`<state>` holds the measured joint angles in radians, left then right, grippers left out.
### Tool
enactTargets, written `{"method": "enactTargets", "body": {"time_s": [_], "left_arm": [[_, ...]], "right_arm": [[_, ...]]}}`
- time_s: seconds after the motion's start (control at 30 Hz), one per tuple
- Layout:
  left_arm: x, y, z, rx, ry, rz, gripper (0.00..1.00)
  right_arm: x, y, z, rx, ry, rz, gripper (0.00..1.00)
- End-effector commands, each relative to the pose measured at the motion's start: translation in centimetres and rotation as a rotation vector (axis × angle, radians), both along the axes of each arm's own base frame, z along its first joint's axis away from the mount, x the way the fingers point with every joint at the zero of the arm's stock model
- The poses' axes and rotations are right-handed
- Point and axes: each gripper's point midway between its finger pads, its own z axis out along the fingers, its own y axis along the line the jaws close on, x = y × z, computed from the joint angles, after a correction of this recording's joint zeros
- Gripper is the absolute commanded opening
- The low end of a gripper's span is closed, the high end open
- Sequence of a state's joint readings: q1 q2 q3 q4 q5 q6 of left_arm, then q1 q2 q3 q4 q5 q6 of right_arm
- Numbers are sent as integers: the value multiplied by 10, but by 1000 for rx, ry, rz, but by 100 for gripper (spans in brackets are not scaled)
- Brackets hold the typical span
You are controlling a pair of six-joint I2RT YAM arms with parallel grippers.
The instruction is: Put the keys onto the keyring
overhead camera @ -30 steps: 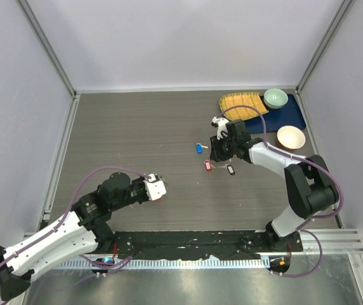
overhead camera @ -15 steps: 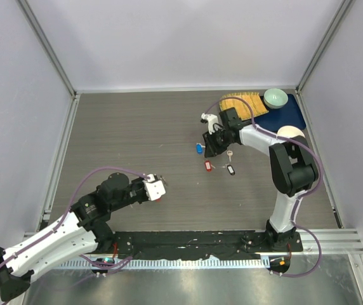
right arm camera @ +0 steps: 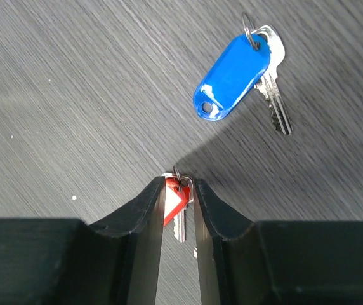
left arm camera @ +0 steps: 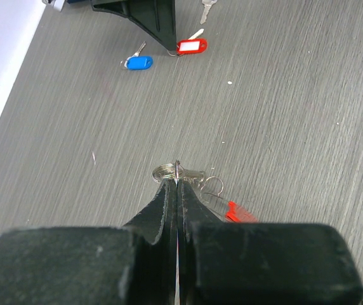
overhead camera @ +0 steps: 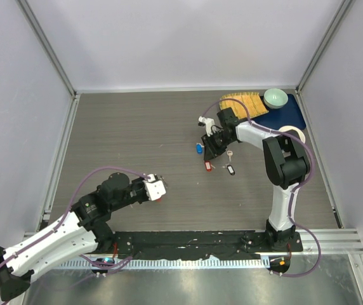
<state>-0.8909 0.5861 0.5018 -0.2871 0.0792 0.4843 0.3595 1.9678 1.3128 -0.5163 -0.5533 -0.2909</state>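
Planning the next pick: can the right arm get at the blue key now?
Probably yes: the blue key lies uncovered just beyond the right gripper, which straddles the red key.

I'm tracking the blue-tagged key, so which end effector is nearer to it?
Right. The right end effector is just beside the blue-tagged key; the left end effector is far off toward the near-left, clamping the keyring.
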Motion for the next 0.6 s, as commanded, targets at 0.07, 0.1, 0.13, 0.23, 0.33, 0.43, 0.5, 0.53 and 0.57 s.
{"method": "enactTargets", "body": {"time_s": [0.07,0.1,0.13,0.23,0.33,0.43,0.5,0.53,0.57], "left_arm": [[3,-9,18,-53,-54,-22,0],[3,-9,19,-54,-55,-22,0],[4,-9,19,-56,-55,-21,0],[3,-9,18,-51,-54,-24,0],[3,-10,17,-50,-52,-27,0],[3,-10,18,-52,-53,-28,0],[3,-10,17,-51,-49,-29,0],[2,-10,17,-51,-49,-30,0],[2,-10,17,-50,-45,-30,0]], "right_arm": [[7,9,10,43,-5,37,28],[7,9,10,42,-3,41,27],[7,10,10,44,-2,42,27],[4,8,7,39,10,48,24],[3,6,5,29,16,50,23],[0,5,4,23,22,57,23],[-2,4,5,21,24,59,23],[-3,4,4,22,28,60,23],[-2,4,5,23,27,60,23]]}}
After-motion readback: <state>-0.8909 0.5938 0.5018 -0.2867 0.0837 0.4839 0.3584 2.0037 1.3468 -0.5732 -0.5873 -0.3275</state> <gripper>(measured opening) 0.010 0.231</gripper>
